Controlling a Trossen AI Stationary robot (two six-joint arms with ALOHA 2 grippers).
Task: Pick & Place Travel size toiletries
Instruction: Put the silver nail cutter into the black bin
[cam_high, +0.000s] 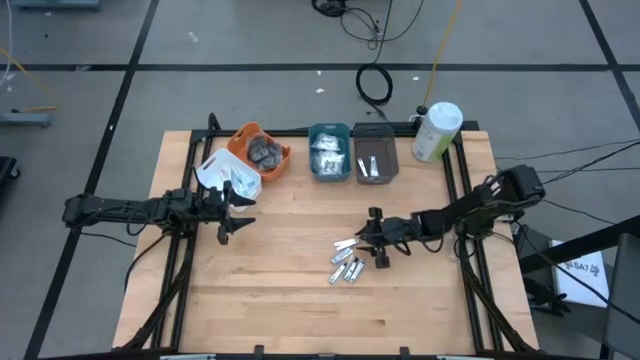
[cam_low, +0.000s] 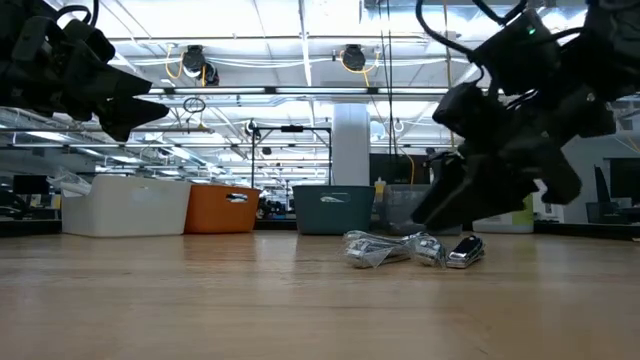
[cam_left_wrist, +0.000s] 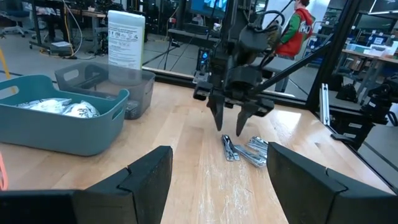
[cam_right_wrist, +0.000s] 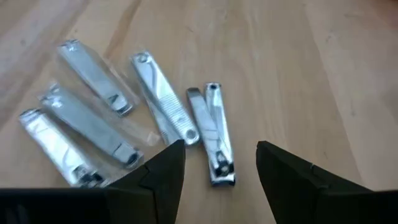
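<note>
Fingers of my right gripper (cam_right_wrist: 216, 163) stand spread and empty, just above one bare nail clipper (cam_right_wrist: 214, 134) on the table (cam_high: 280, 290). Four more silver clippers (cam_right_wrist: 93, 118) lie loose at its 9 o'clock, some in clear wrap. So five pieces are left to move, I judge. Farther out, at 12 o'clock across the table, the orange bin (cam_high: 277, 153), teal bin (cam_high: 330, 170) and grey bin (cam_high: 373, 150) already hold sorted items. My left gripper (cam_high: 232, 226) waits spread at 9 o'clock of the table, beside the white bin (cam_high: 212, 172).
</note>
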